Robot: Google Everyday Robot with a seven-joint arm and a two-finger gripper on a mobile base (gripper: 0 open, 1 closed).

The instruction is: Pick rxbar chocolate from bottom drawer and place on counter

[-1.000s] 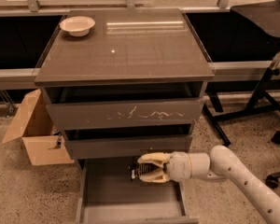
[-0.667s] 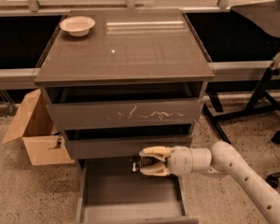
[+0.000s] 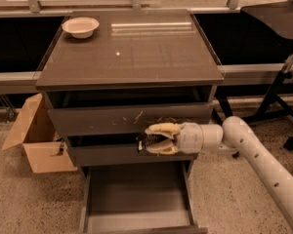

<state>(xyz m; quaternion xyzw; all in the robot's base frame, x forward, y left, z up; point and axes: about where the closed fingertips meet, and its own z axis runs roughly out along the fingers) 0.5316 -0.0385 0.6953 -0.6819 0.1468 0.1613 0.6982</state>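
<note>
The rxbar chocolate (image 3: 144,143), a small black-wrapped bar, sits between the yellowish fingers (image 3: 162,129) of my gripper (image 3: 154,139). The gripper is shut on it and holds it in front of the middle drawer's face, above the open bottom drawer (image 3: 136,191). The bottom drawer is pulled out and its flat grey inside shows nothing in it. The counter (image 3: 132,50) is the glossy grey-brown cabinet top above. My white arm comes in from the lower right.
A white bowl (image 3: 80,26) stands on the counter's back left corner. An open cardboard box (image 3: 36,140) sits on the floor left of the cabinet. Black stand legs (image 3: 278,99) are at the right.
My gripper has risen with the bar from just over the bottom drawer to the height of the middle drawer's front.
</note>
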